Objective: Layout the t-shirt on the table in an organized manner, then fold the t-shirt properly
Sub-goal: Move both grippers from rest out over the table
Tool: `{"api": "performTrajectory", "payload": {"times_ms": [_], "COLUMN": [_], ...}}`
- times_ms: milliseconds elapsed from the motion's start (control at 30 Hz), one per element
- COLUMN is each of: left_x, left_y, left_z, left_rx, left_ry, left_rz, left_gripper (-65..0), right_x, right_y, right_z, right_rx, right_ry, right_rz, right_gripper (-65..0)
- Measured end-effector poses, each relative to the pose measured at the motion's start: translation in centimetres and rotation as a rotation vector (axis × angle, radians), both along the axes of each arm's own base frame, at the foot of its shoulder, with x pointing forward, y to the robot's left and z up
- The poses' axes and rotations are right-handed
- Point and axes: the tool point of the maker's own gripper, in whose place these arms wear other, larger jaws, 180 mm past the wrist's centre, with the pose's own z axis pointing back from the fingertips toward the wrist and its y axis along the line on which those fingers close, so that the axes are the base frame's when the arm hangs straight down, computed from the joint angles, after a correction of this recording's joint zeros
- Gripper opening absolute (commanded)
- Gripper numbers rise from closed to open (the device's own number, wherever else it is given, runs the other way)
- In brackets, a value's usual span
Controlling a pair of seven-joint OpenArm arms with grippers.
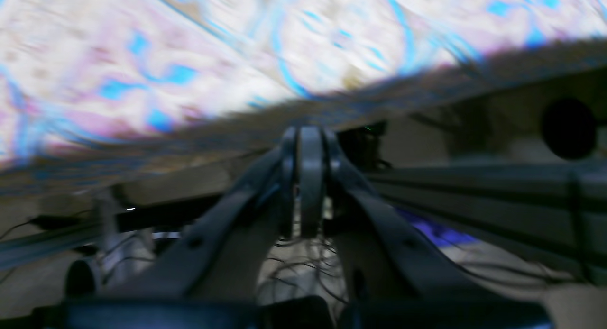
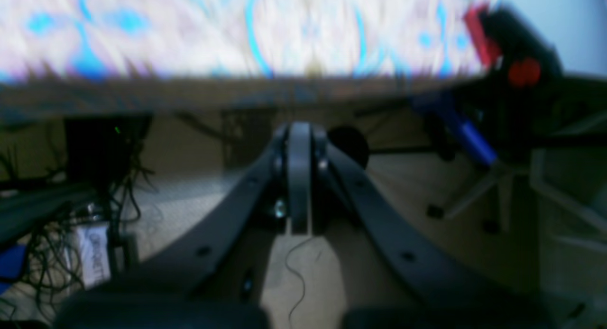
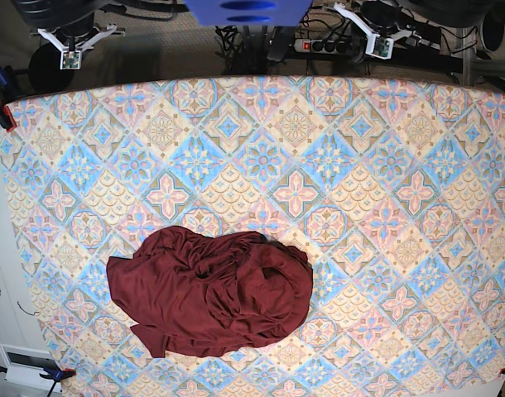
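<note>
So the t-shirt [image 3: 209, 293] is just a crumpled maroon heap on the table [image 3: 385, 165], sitting toward the near edge of the cloth and off to one side in the base view, nothing laid out yet. Both arms are in motion out past the far edge of the table from the shirt, well apart from it. In the wrist views the left gripper [image 1: 310, 134] and right gripper [image 2: 299, 130] each look pinched closed with the fingers together and nothing between them, though both shots are pretty motion-smeared.

What I'd worry about from here:
- the shirt is balled up with sleeves buried somewhere in the folds, so a grab could easily catch two layers at once and drag the whole lump instead of spreading it
- it's thin, slippy jersey, so a shallow pinch probably just slides off
- it's close to the near edge of the table, so a pull the wrong way might send part of it over the side
- the patterned cloth under the shirt could get pinched along with it and bunch up

As for writing: there's a white tag or label low on the left of the right wrist view, by the cables, but it's too blurry to read. No print on the shirt that I can see
</note>
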Motion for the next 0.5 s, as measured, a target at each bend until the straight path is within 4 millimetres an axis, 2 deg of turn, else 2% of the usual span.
{"api": "performTrajectory", "payload": {"times_ms": [133,300,500], "left_x": [2.2,4.4,8.1], "left_y": [0.7,0.8,0.8], "left_z": [0.4,1.2,2.4], "left_rx": [0.018,0.02,0.016], "left_ry": [-0.05,-0.117,-0.214], "left_rz": [0.011,0.011,0.015], "left_gripper": [-65.0,-65.0,-65.0], "right_x": [5.7,9.6,15.9], "right_y": [3.6,7.7,12.8], "right_z": [0.5,0.5,2.4], "right_rx": [0.075,0.157,0.214], "right_ry": [-0.138,-0.201,-0.285], "right_rz": [0.076,0.138,0.295], "right_gripper": [-65.0,-64.8,-64.8]}}
